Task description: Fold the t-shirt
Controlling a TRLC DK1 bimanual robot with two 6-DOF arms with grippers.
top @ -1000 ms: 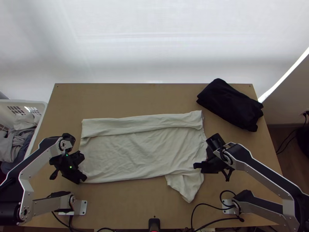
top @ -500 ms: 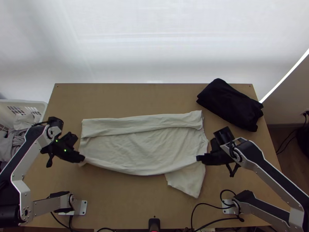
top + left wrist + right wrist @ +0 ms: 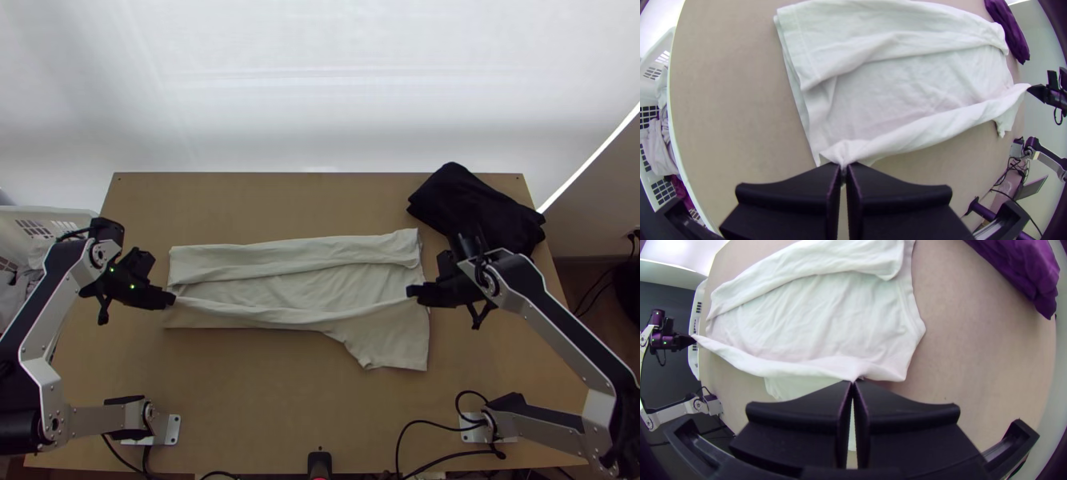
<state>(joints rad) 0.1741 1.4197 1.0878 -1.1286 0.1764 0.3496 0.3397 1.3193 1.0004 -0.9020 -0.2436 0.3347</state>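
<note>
Device at the near edge (image 3: 319, 462): small and black, set midway along the near side of the table (image 3: 304, 200).
Cables (image 3: 480, 452): black, looped over the near side of the table, running toward the right base.
Base plates: left (image 3: 172, 430) and right (image 3: 470, 430), pale metal, each flat on the table under its arm.
Flap (image 3: 396, 344): a loose part of the t-shirt, lying toward the near side, close to the right gripper (image 3: 411, 291).
Right gripper: fingers closed on the t-shirt's lifted near edge, at its right end.
Left gripper (image 3: 171, 301): fingers pinched together on the same edge, at its left end.
T-shirt (image 3: 344, 282): pale, mid-table between the grippers; near edge held up in a band, middle spread with light wrinkles, far side folded over in a long strip.
Basket (image 3: 48, 210): white, slotted, beside the table's left edge, with grey and pale cloths (image 3: 660, 146) inside; the left arm (image 3: 44, 308) covers part of it from above.
Dark cloth (image 3: 472, 208): a folded bundle at the far right of the table, apart from the t-shirt; the right arm's wrist (image 3: 476, 258) overlaps its near edge from above.
Backdrop (image 3: 320, 96): white, beyond the far edge.
</note>
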